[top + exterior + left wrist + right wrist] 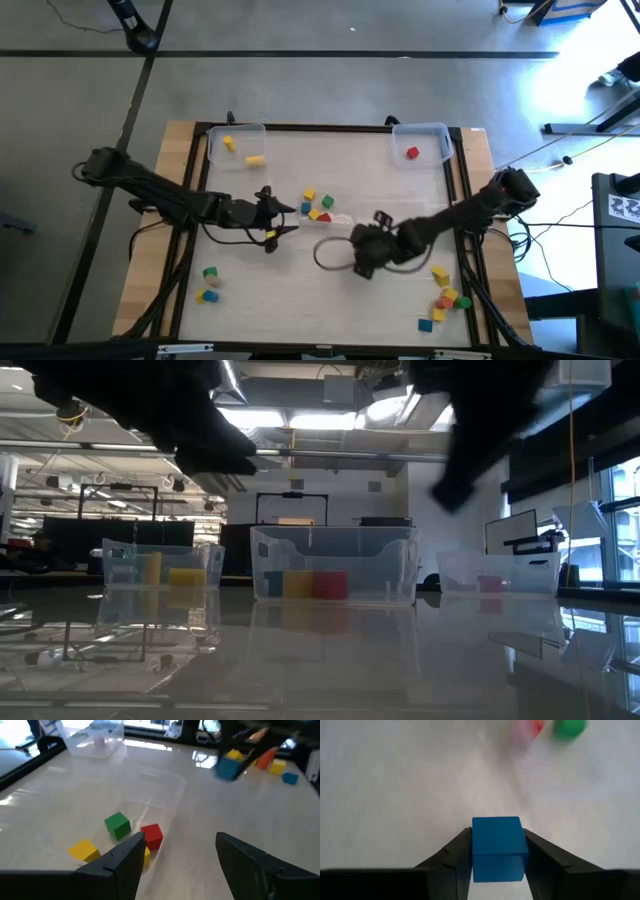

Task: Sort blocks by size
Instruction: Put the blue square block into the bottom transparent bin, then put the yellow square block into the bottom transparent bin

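Fingers [455, 852] of the right gripper [497, 855] are pressing on both sides of a blue block [498, 847], holding it well above the pale table [330, 160]; seen from above, this gripper [366, 250] is sitting a little toward five o'clock of the table's middle, and the blue block itself is hiding under it there. Over at nine o'clock of the middle, the left gripper [283, 220] is hanging with its two fingers [125, 857] standing wide apart and gripping nothing. Just off its tips, a small cluster of blocks [318, 205] is lying near the centre: a green one [117, 825], a red one [152, 834] and a yellow one [84, 850] are sitting close together inside a clear bin [155, 790] at the middle of the table. At eleven o'clock another clear bin [236, 143] is holding two yellow blocks. At one o'clock a third bin [422, 142] is holding a single red block [412, 152]. Toward seven o'clock a green block [210, 272] and a couple of others are lying loose, and toward five o'clock a mixed pile [445, 296] of yellow, orange, green and blue ones is sitting near the table's edge.
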`<state>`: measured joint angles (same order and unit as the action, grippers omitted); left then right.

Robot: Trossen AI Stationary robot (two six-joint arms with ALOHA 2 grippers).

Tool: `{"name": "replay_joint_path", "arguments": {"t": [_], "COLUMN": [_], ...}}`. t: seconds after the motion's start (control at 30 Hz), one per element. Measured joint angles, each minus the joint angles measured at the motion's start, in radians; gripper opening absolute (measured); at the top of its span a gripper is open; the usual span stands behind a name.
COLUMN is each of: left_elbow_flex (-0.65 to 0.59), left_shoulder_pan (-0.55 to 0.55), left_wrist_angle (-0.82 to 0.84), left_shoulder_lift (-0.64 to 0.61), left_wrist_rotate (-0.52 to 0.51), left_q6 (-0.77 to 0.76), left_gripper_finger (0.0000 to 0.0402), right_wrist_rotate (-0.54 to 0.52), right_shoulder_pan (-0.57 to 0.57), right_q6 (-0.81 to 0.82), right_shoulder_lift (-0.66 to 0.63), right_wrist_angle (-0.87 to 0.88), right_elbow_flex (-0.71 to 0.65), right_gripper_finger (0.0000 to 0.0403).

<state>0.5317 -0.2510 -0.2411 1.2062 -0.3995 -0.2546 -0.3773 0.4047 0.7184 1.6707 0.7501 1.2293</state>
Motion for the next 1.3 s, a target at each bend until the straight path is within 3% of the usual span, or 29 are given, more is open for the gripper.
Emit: {"name": "replay_joint_path", "arguments": {"t": [0.23,0.4,0.63,0.9,1.07,1.3], "left_elbow_flex": [-0.037,-0.037,-0.037,-0.038,-0.038,-0.038], "left_shoulder_pan": [-0.048,-0.057,-0.073,-0.078,-0.077,-0.078], "left_wrist_angle": [0.002,0.0,-0.002,-0.002,-0.001,0.004], "left_shoulder_lift": [-0.053,-0.053,-0.053,-0.053,-0.053,-0.053], "left_wrist_rotate": [-0.057,-0.078,-0.078,-0.078,-0.078,-0.078], "left_q6": [0.0,0.0,0.005,0.023,0.023,0.024], "left_gripper_finger": [0.023,0.023,0.023,0.023,0.023,0.023], "right_wrist_rotate": [-0.012,-0.083,-0.085,-0.059,0.05,0.136], "right_shoulder_pan": [-0.141,-0.214,-0.29,-0.294,-0.259,-0.067], "right_q6": [-0.171,-0.195,-0.201,-0.223,-0.189,0.014], "right_shoulder_lift": [0.0,0.005,0.057,0.092,0.072,0.069], "right_wrist_angle": [-0.129,-0.165,-0.181,-0.178,0.009,0.438], "right_elbow_flex": [0.0,0.0,0.0,0.003,0.086,0.277], "right_gripper_finger": [0.0142,0.0147,0.0151,0.0238,0.0279,0.0286]}}
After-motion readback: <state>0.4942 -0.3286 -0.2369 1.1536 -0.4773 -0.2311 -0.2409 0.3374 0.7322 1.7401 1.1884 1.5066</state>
